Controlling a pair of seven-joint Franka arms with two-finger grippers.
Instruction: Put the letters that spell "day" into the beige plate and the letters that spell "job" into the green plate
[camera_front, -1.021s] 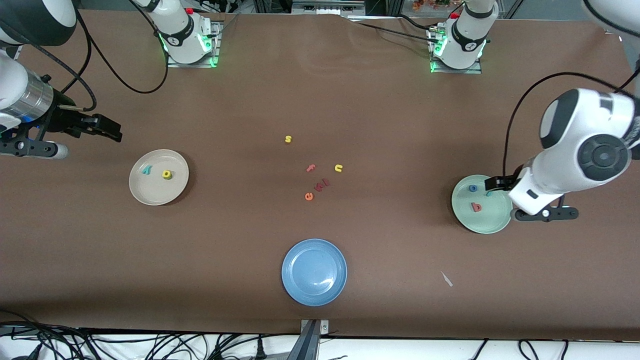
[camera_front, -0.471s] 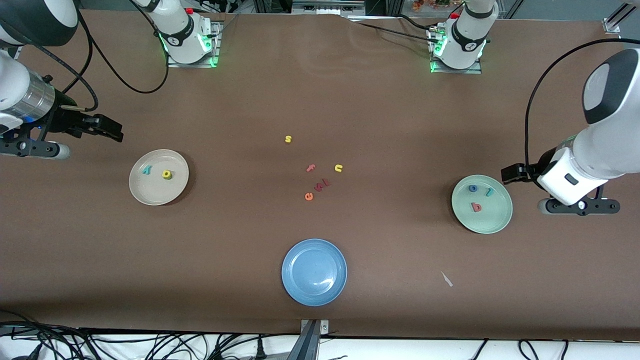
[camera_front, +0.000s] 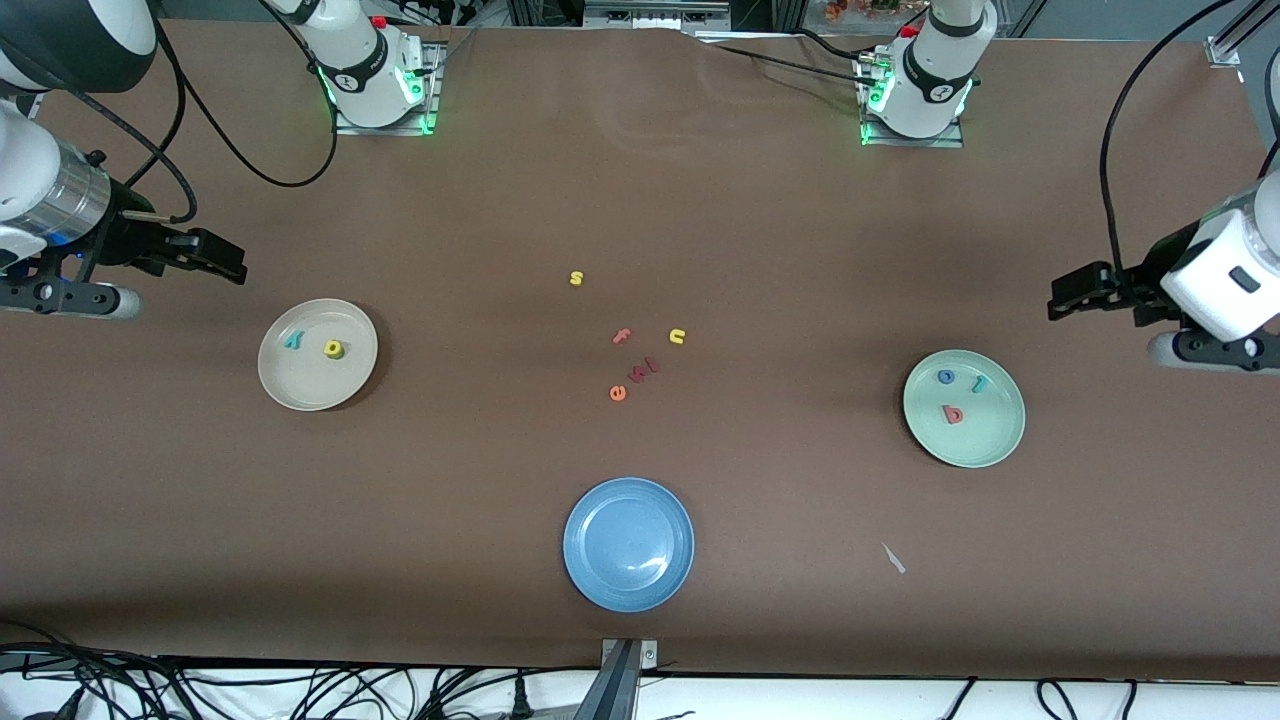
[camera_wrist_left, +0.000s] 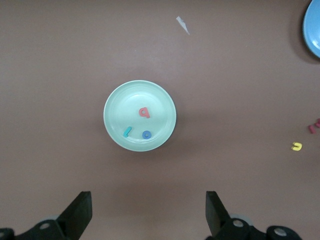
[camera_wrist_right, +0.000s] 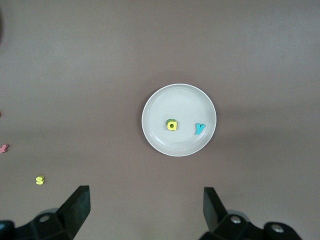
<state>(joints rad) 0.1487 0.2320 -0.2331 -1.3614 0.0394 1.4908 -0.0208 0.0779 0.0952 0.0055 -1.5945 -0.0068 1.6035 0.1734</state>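
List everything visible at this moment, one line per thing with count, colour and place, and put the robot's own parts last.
beige plate: one, cream, toward the right arm's end of the table.
"day" letters: yellow "a" lying on a green letter, teal "y" beside them, all in the beige plate.
green plate: one, pale mint, toward the left arm's end.
"job" letters: salmon "b", blue "o", teal "j", all in the green plate.
blue plate: one, mid-table, nearest the front camera.
loose letters: yellow "s" and "u", pink "f", orange "e", dark red ones, at the table's middle.
white scrap: one, on the table.
left gripper: open, above the table beside the green plate.
right gripper: open, beside the beige plate.
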